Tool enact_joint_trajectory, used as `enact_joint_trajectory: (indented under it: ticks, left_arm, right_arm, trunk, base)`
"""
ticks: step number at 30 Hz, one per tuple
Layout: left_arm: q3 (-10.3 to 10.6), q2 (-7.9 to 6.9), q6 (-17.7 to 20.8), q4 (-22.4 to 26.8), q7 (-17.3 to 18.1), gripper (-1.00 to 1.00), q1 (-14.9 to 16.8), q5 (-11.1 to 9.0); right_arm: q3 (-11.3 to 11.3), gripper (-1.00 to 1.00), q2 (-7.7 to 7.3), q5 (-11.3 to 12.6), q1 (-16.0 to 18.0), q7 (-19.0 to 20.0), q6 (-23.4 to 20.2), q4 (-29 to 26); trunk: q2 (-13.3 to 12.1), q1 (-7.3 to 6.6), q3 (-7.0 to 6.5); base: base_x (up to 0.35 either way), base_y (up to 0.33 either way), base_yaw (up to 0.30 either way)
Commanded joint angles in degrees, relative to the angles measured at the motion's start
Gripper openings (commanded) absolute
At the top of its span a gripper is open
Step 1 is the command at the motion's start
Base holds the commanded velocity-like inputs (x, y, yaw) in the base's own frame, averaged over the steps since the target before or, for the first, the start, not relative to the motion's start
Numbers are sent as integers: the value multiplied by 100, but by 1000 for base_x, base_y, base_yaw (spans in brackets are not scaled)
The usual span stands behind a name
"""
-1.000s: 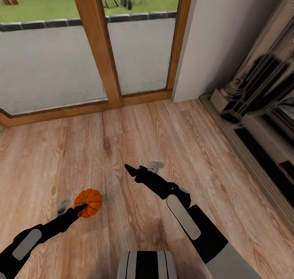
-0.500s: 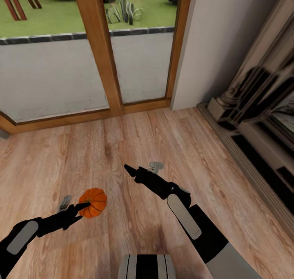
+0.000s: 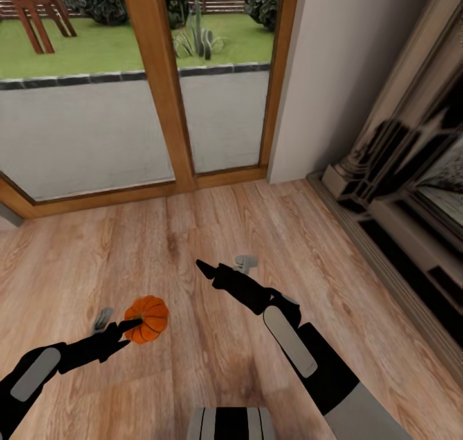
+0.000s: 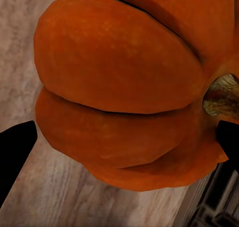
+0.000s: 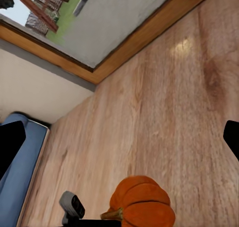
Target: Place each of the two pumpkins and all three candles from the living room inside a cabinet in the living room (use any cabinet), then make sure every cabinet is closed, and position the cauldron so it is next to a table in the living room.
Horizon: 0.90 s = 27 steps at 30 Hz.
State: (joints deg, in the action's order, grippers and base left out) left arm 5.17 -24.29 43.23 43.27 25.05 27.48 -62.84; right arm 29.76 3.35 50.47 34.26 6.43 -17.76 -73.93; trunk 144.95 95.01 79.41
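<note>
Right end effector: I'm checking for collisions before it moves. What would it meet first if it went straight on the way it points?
Probably the bare wooden floor: the right end effector is empty and its wrist view looks down along the boards toward the glass door's frame. Depth is unclear.

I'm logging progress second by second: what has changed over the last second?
The head camera tilted up: more of the garden shows and the floor slid down the picture. The left gripper went on holding the pumpkin, its hold unchanged. The right gripper stayed open and empty above the wooden floor.
</note>
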Motion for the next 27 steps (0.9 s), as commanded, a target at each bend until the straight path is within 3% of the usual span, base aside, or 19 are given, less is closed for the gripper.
enact_joint_trajectory:
  ticks: [1, 8, 20, 27]
  left_arm:
    - [14, -5, 9, -3, 9, -100, 3, -6]
    - [12, -5, 10, -2, 9, -100, 3, -9]
    - [-31, -5, 10, -2, 9, -100, -4, -9]
    - [-65, -26, 10, -17, 9, -100, -6, 5]
  right_arm:
    - [-5, 100, 3, 35, 2, 6, -23, 0]
    - [-9, 100, 7, 42, 2, 7, -25, 8]
    - [-15, 100, 8, 42, 2, 7, -26, 10]
    - [-15, 100, 8, 42, 2, 7, -26, 73]
  trunk:
    - [0, -3, -19]
    - [-9, -21, -174]
    - [-25, -52, -440]
    - [-35, -70, -595]
  base:
    - [-2, 0, 0]
    - [-154, 46, -63]
    - [-294, 114, -255]
    - [-49, 16, -288]
